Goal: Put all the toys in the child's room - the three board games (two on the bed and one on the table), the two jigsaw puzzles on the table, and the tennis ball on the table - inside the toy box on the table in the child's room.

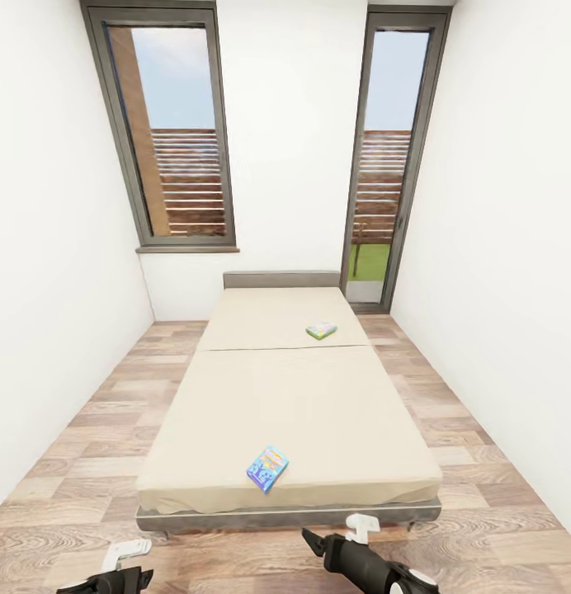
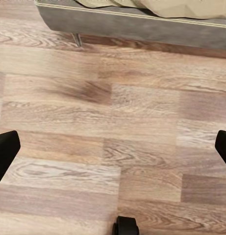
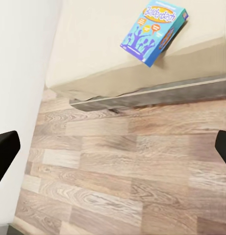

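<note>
Head view is looking down the length of the bed (image 1: 318,412), whose plain beige mattress is sitting on a grey padded frame between two white walls, with wood-plank floor (image 1: 63,495) running along both sides. Two board games are lying on the mattress, well apart. The blue board game (image 1: 267,468) is resting near the foot edge, turned at an angle to the bed's sides — in the right wrist view the same box (image 3: 153,30) is showing an orange banner with lettering and a dark tree figure, close to the mattress edge above the grey frame. The green board game (image 1: 321,330) is lying farther up, toward the headboard and a little to the right of centre.

Left gripper (image 1: 125,565) is hanging low over the floor at the foot of the bed; in its wrist view its black fingertips (image 2: 5,152) are standing far apart with only floor planks between them — released, holding nothing. Right gripper (image 1: 339,532) is hovering just short of the bed frame, its fingertips (image 3: 5,149) likewise spread wide and empty.

Beyond the headboard a tall window (image 1: 166,132) and a glass door (image 1: 393,157) are showing a slatted fence outside.
</note>
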### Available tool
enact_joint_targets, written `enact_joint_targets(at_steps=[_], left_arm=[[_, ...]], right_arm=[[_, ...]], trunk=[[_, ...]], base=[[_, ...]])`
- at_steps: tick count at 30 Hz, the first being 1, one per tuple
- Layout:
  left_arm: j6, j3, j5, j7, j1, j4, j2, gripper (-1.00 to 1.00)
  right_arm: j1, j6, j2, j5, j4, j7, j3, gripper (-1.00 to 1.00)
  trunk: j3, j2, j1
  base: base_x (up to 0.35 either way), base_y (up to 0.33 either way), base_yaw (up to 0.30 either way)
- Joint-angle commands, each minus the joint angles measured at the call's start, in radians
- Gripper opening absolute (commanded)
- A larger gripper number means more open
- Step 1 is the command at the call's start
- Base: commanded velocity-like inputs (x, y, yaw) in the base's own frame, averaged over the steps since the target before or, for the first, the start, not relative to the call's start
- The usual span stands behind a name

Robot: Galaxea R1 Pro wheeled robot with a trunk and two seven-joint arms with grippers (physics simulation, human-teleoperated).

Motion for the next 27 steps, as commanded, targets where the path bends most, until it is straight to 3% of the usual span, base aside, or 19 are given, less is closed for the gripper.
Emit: enact_joint_targets(at_steps=[1, 9, 12, 13, 16, 17, 18, 19, 21, 22, 27], left_arm=[[0.0, 0.009, -0.008, -0.005, -0.001, 0.0, 0.001, 1.0], [0.017, 0.017, 0.002, -0.026, -0.005, -0.004, 0.018, 1.0], [0.087, 0.022, 0.005, -0.077, -0.011, -0.007, 0.047, 1.0], [0.158, 0.023, 0.005, -0.125, -0.014, -0.013, 0.066, 1.0], [0.29, 0.025, 0.006, -0.217, -0.025, -0.044, 0.094, 1.0], [0.38, 0.024, 0.006, -0.283, -0.041, -0.088, 0.11, 1.0], [0.425, 0.025, 0.006, -0.317, -0.051, -0.118, 0.117, 1.0], [0.513, 0.025, 0.005, -0.381, -0.067, -0.185, 0.129, 1.0], [0.599, 0.025, 0.004, -0.437, -0.077, -0.256, 0.138, 1.0], [0.678, 0.025, 0.003, -0.481, -0.083, -0.322, 0.145, 1.0], [0.836, 0.027, 0.003, -0.557, -0.092, -0.449, 0.163, 1.0]], right_arm=[[0.0, 0.008, 0.0, -0.012, 0.0, -0.002, -0.001, 1.0], [0.0, 0.004, 0.001, -0.017, 0.003, -0.008, -0.001, 1.0], [0.0, 0.009, 0.001, -0.021, 0.003, -0.003, -0.004, 1.0], [0.0, 0.012, 0.001, -0.025, 0.003, -0.002, -0.007, 1.0], [-0.003, 0.021, 0.002, -0.04, 0.004, -0.004, -0.009, 1.0], [-0.007, 0.033, 0.005, -0.061, 0.006, -0.006, -0.01, 1.0], [-0.01, 0.041, 0.006, -0.075, 0.007, -0.007, -0.011, 1.0], [-0.022, 0.063, 0.011, -0.112, 0.009, -0.01, -0.011, 1.0], [-0.038, 0.088, 0.016, -0.155, 0.01, -0.017, -0.012, 1.0], [-0.055, 0.109, 0.019, -0.199, 0.011, -0.032, -0.012, 1.0], [-0.09, 0.142, 0.023, -0.343, 0.011, -0.156, -0.015, 1.0]], trunk=[[-0.001, -0.001, 0.0], [-0.001, -0.001, 0.0], [-0.001, -0.001, 0.0], [-0.001, -0.001, 0.0], [-0.001, -0.001, 0.0], [-0.001, -0.001, 0.0], [-0.001, -0.001, 0.0], [-0.001, -0.001, 0.0], [-0.001, -0.001, 0.0], [-0.001, -0.001, 0.0], [-0.001, -0.001, 0.0]], base=[[0.0, 0.0, 0.0], [0.0, 0.0, 0.0], [0.0, 0.0, 0.0], [0.0, 0.0, 0.0], [0.0, 0.0, 0.0], [0.0, 0.0, 0.0], [0.0, 0.0, 0.0], [0.0, 0.0, 0.0], [0.0, 0.0, 0.0], [0.0, 0.0, 0.0], [0.0, 0.0, 0.0]])
